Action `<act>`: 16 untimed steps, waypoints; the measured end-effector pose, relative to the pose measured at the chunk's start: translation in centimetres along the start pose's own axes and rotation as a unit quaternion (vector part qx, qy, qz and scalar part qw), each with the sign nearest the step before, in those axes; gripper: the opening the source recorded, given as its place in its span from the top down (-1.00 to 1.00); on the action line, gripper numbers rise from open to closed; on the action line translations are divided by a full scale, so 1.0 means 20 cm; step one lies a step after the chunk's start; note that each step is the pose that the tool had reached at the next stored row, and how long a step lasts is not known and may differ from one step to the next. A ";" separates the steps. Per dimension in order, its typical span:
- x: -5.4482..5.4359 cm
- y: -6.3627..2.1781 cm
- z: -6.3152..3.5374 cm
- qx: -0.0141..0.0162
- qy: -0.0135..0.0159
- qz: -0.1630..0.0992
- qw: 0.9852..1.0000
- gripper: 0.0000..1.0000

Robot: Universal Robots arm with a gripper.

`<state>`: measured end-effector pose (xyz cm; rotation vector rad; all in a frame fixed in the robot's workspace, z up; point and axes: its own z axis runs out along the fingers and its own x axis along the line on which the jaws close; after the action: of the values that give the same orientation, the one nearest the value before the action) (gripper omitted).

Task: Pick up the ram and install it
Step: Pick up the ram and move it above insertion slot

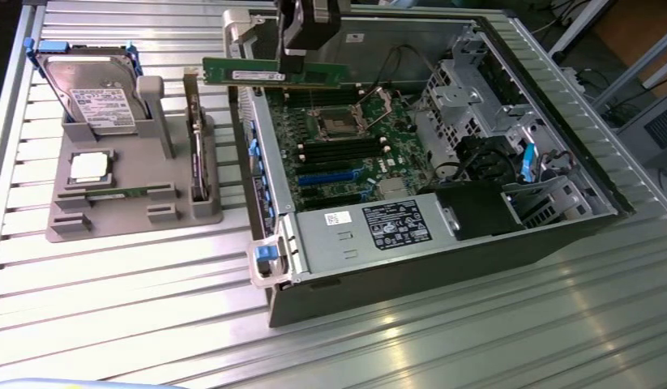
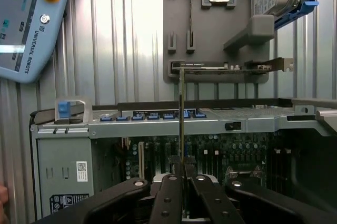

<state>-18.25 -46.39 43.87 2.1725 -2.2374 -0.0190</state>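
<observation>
Ram lifted, not yet installed

The gripper (image 1: 298, 50) is pinched shut on the upper edge of the ram (image 1: 271, 74). The stick hangs level in the air, above the side of the open computer case (image 1: 420, 267) that faces the gray holder (image 1: 122, 174) — and it is clear of that holder, where the hard drive (image 1: 93, 93) and the processor (image 1: 90, 164) lie. So the picking part looks done. The installing part is left — the ram is above the motherboard (image 1: 355, 138) and touches nothing on it.
</observation>
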 end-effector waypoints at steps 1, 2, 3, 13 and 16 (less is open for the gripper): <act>0.00 -0.004 0.000 0.000 0.000 0.000 1.000 0.76; 0.00 -0.010 0.000 0.000 0.000 0.000 1.000 0.76; 0.00 -0.012 0.000 0.000 0.000 0.000 1.000 0.76; 0.00 -0.057 -0.001 -0.002 0.000 -0.001 1.000 0.76; 0.00 -0.067 -0.002 -0.002 0.000 -0.001 1.000 0.76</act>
<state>-16.90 -46.39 43.86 2.1723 -2.2333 -0.0236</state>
